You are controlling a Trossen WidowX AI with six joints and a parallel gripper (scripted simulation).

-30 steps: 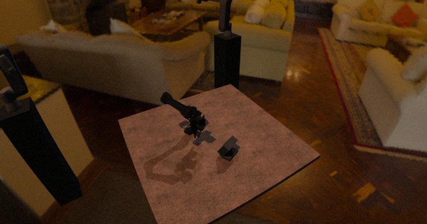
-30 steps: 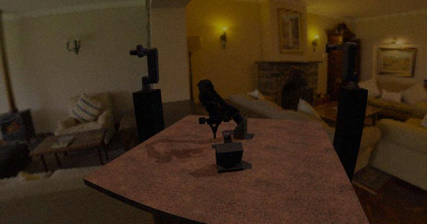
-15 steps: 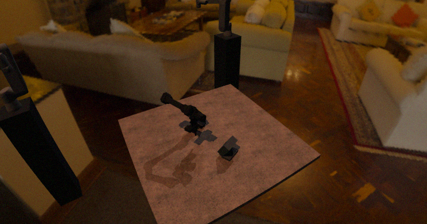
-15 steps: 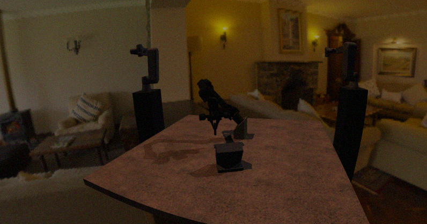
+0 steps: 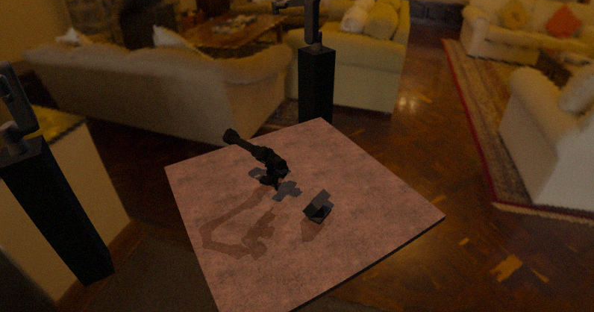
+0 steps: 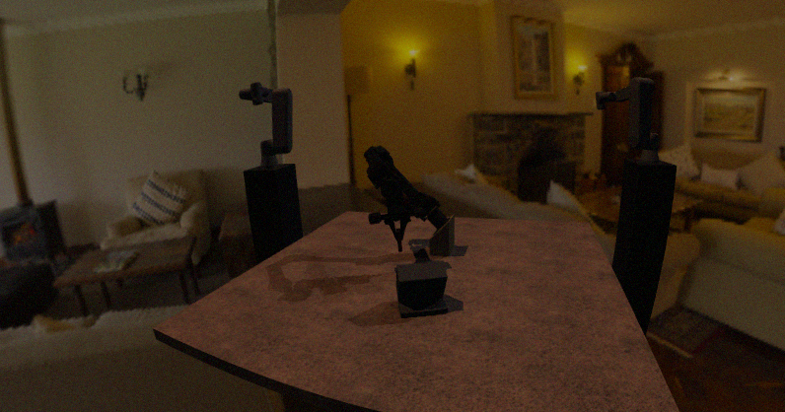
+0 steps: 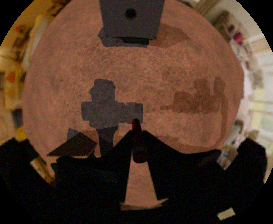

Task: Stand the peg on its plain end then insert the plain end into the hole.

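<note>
Top view: gripper (image 5: 272, 181) sits behind and to the left of the sloped panel (image 5: 318, 206), low over the table (image 5: 374, 193), fingers pinched on the peg; the peg itself is lost against the dark fingers here. Panel stands well apart from the gripper, so there is bare table beside it, probably where the peg was stood on its plain end. Exterior view: the peg (image 6: 398, 239) hangs roughly upright from the gripper (image 6: 396, 224), behind the panel (image 6: 421, 287), its lower tip close to or just off the table (image 6: 522, 299); contact is too dark to call. The upright hold fits the second pick-up, before insertion. Wrist view: the panel (image 7: 130, 16) is straight ahead with its hole (image 7: 130, 12) facing the camera; the peg (image 7: 136, 139) shows as a dark stub between the closed fingers, pointing toward the panel. White band not discernible in any view. No brands, labels or readable writing anywhere.
</note>
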